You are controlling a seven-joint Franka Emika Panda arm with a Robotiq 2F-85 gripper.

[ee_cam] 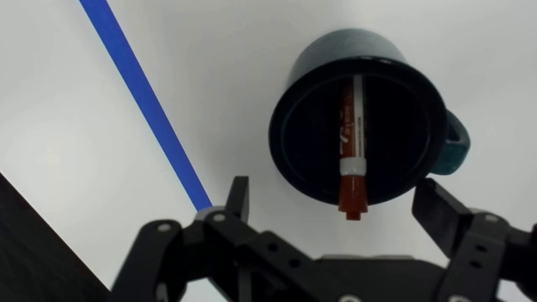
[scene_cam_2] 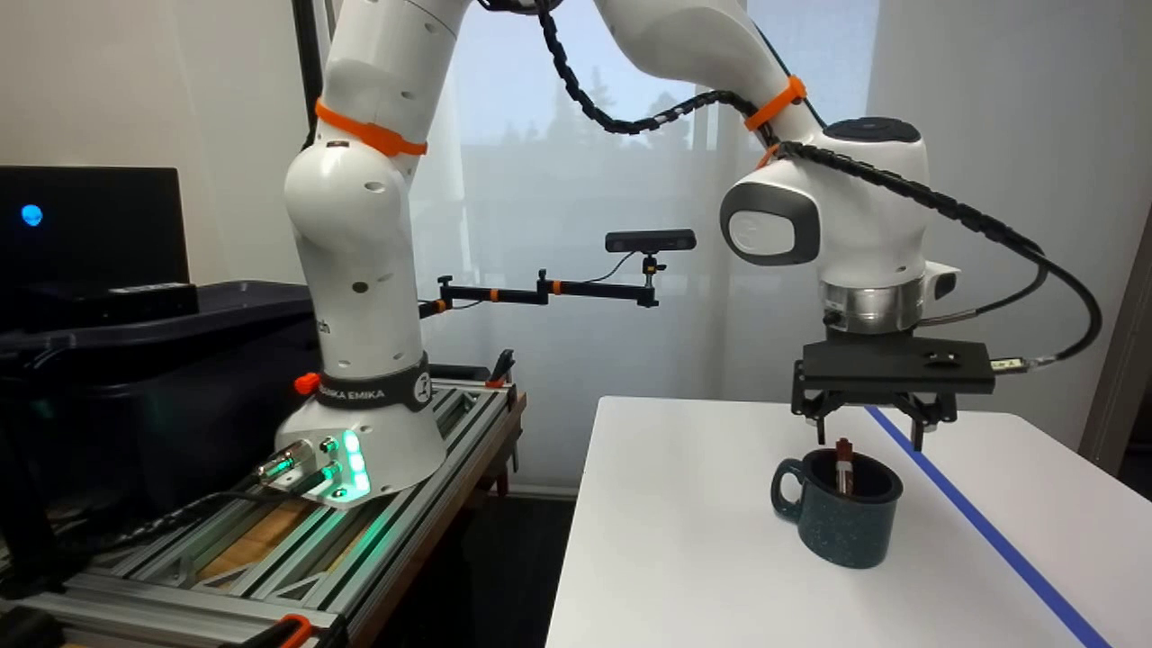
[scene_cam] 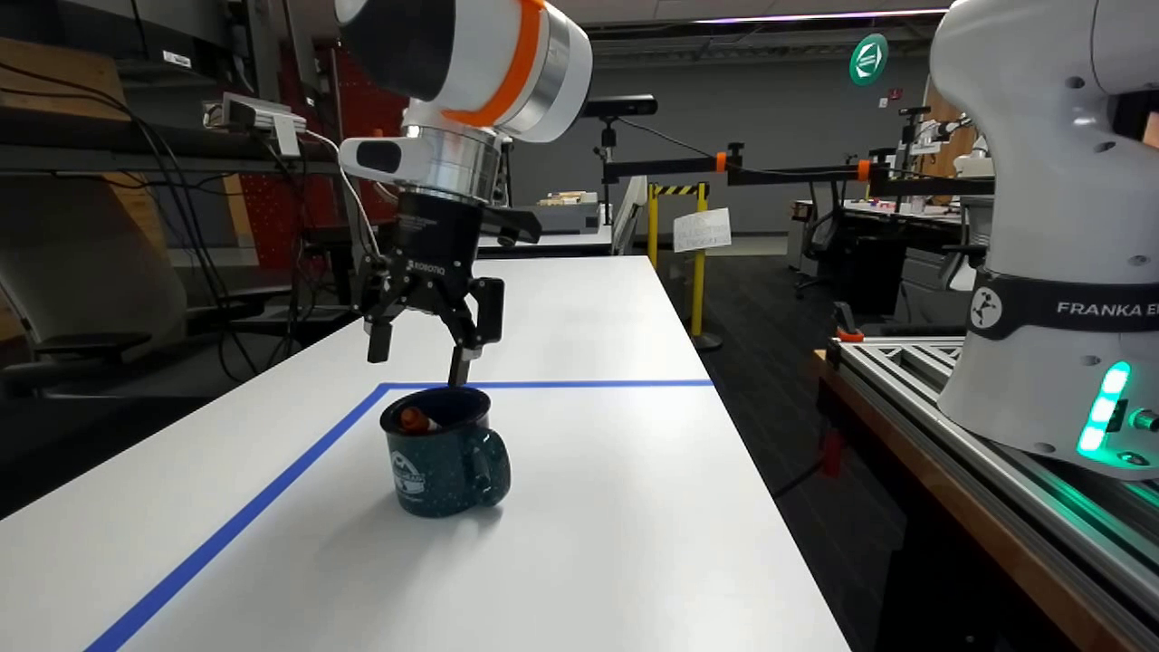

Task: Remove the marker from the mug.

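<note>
The teal-blue mug (scene_cam: 433, 484) stands upright on the white table, and it also shows in an exterior view (scene_cam_2: 850, 531) and in the wrist view (ee_cam: 350, 45). The orange-red marker (ee_cam: 353, 167) stands tilted inside the mug, its capped end up and passing the rim in the wrist view. The marker's upper end shows in both exterior views (scene_cam: 415, 420) (scene_cam_2: 844, 466). My gripper (scene_cam_2: 869, 436) is open and empty above the mug, pointing down, in both exterior views (scene_cam: 418, 356). In the wrist view its fingers (ee_cam: 333, 187) are spread on either side of the marker, not touching it.
Blue tape (scene_cam: 272, 493) on the white table (scene_cam: 634, 543) runs beside and behind the mug. The mug's handle (scene_cam_2: 785, 490) sticks out toward the robot base's side. The table edge (ee_cam: 46, 228) shows in the wrist view. A camera on an arm (scene_cam_2: 650, 241) stands behind.
</note>
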